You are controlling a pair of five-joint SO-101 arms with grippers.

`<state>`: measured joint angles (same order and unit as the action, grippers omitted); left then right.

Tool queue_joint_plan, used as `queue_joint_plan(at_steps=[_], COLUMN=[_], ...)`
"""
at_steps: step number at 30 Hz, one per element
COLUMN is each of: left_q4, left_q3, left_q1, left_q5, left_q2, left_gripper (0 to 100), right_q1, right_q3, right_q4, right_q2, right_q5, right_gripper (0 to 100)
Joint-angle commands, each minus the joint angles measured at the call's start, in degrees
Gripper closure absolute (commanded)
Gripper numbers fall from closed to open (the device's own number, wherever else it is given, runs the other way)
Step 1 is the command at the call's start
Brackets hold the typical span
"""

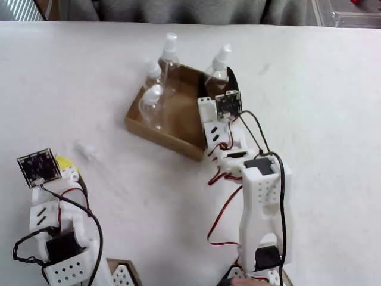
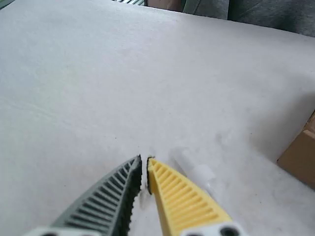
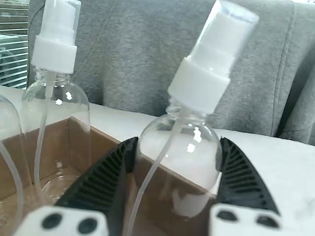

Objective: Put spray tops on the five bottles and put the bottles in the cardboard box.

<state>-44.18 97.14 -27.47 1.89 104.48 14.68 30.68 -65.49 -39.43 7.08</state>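
Observation:
The cardboard box (image 1: 178, 140) sits mid-table with several clear bottles in it. One bottle (image 1: 169, 53) at its far side wears a white spray top and also shows in the right wrist view (image 3: 54, 98). Another capped bottle (image 1: 218, 65) stands tilted at the box's far right corner. My right gripper (image 1: 226, 80) is shut on it, with its black fingers pressed to both sides of the bottle's body (image 3: 179, 162). My left gripper (image 2: 144, 164) hovers shut just above the table at the near left. A small clear spray piece (image 2: 197, 171) lies just beyond its yellow finger (image 1: 64, 162).
A corner of the box (image 2: 301, 156) shows off to one side in the left wrist view. Wide bare white table (image 1: 71, 77) stretches left of the box. Grey fabric (image 3: 147, 59) hangs behind the table's far edge. Red and black cables (image 1: 217, 220) trail along the right arm.

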Motion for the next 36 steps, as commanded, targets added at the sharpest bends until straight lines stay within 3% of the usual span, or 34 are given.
queue_joint_plan(at_steps=[1, 13, 20, 36], left_q4=[1.58, 1.58, 1.58, 1.58], left_q3=[-0.18, -0.18, -0.18, -0.18], left_q1=[-0.40, -0.40, -0.40, -0.40], left_q5=[0.35, 0.35, 0.35, 0.35], left_q2=[0.57, 0.57, 0.57, 0.57], left_gripper=[97, 97, 97, 97], right_q1=[1.54, 1.98, 1.89, 1.98], right_q3=[-1.41, -1.32, -1.23, 0.26], right_q4=[0.57, 0.57, 4.70, 4.97], right_q2=[2.07, 2.07, 2.42, 2.68], right_q5=[0.62, 0.62, 0.70, 4.84], right_gripper=[83.2, 82.7, 69.6, 69.0])
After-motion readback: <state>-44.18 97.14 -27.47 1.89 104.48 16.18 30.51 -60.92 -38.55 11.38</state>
